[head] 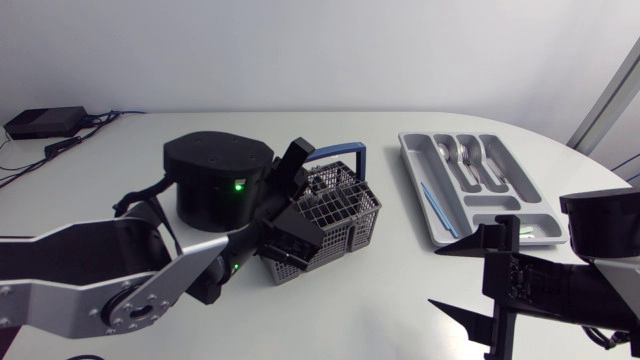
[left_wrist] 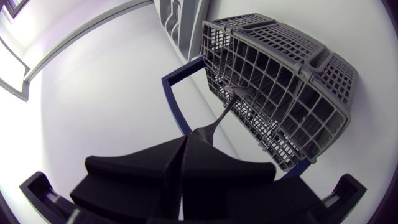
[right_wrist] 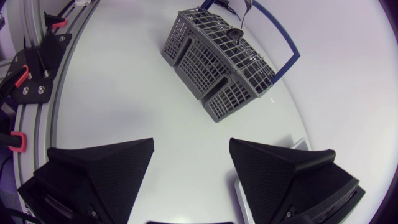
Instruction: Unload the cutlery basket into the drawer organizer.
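While left hand [left_wrist: 185, 142] clamps a utensil [left_wrist: 226, 112], right hand [right_wrist: 191, 157] gapes above white table [right_wrist: 118, 93].

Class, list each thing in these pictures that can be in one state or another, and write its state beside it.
left gripper: shut on the cutlery piece.
cutlery piece: held by its handle, head end just above the basket.
cutlery basket: upright on the table.
drawer organizer: partly filled, silver cutlery in several compartments.
right gripper: open, empty.
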You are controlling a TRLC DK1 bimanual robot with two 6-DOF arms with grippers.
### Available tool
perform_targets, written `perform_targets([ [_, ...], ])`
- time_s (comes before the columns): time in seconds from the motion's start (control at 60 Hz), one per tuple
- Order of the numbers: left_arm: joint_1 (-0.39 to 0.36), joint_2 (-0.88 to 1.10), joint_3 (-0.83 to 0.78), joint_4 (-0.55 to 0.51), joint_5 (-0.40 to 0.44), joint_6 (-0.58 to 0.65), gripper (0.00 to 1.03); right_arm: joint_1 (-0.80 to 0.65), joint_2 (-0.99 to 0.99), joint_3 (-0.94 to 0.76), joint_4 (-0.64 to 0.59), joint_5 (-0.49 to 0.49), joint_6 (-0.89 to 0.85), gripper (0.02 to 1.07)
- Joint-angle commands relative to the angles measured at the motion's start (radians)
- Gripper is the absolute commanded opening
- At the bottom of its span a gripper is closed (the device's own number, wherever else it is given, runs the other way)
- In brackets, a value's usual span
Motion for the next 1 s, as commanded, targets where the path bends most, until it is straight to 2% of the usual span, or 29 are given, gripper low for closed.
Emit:
perform_targets([
  [0.0, -0.004, -0.036, -0.016, 0.023, -0.016, 0.044, 0.14, 0.014, 0.000, -0.014, 0.000, 0.009, 0.027, 0.89],
  [0.483, -0.001, -0.149, -0.048, 0.002, -0.020, 0.064, 0.14, 0.085, 0.007, -0.014, 0.026, 0.046, 0.082, 0.89],
  [0.617, -0.024, -0.187, -0.051, -0.031, -0.029, 0.043, 0.14, 0.097, 0.003, -0.001, 0.055, 0.046, 0.131, 0.89],
  [0.717, -0.064, -0.204, -0.008, -0.130, -0.049, -0.049, 0.14, 0.097, -0.026, 0.014, 0.099, 0.043, 0.192, 0.89],
  [0.817, -0.096, -0.194, 0.112, -0.363, -0.055, -0.284, 0.14, 0.103, -0.069, 0.023, 0.142, 0.040, 0.255, 0.89],
  [0.9, -0.115, -0.158, 0.198, -0.514, -0.054, -0.458, 0.14, 0.130, -0.105, 0.020, 0.176, 0.046, 0.312, 0.89],
  [0.983, -0.127, -0.126, 0.227, -0.551, -0.054, -0.536, 0.14, 0.176, -0.115, 0.017, 0.207, 0.086, 0.353, 0.89],
])
